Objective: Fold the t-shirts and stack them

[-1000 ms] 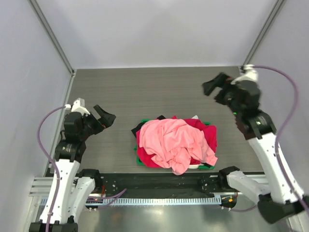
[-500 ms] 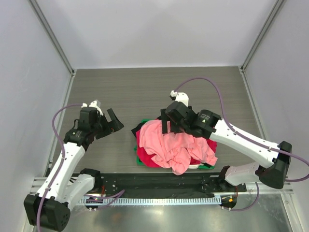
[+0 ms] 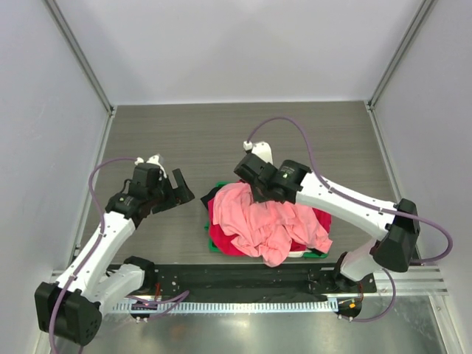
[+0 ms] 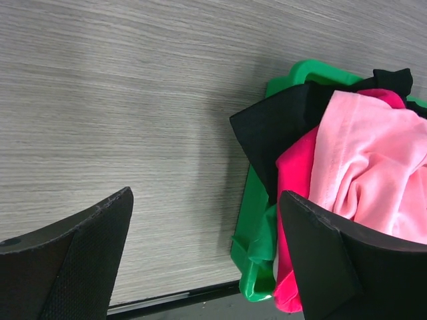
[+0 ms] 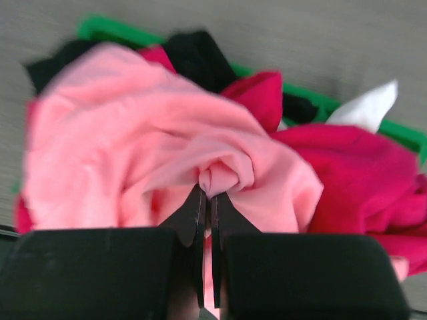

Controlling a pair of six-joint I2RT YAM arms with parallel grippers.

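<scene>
One pink t-shirt [image 5: 120,127] pinched in right jaws; left jaws wide; one green tray [image 4: 252,263].

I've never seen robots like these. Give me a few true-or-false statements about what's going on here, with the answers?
The right gripper pinches a fold of the pink shirt. True.
The left gripper is also gripping the pink shirt. False: it is open and empty, beside the green tray.
The pile of shirts lies heaped in the green tray. True.
The pink shirt is folded flat. False: it lies crumpled on top of the pile.
</scene>
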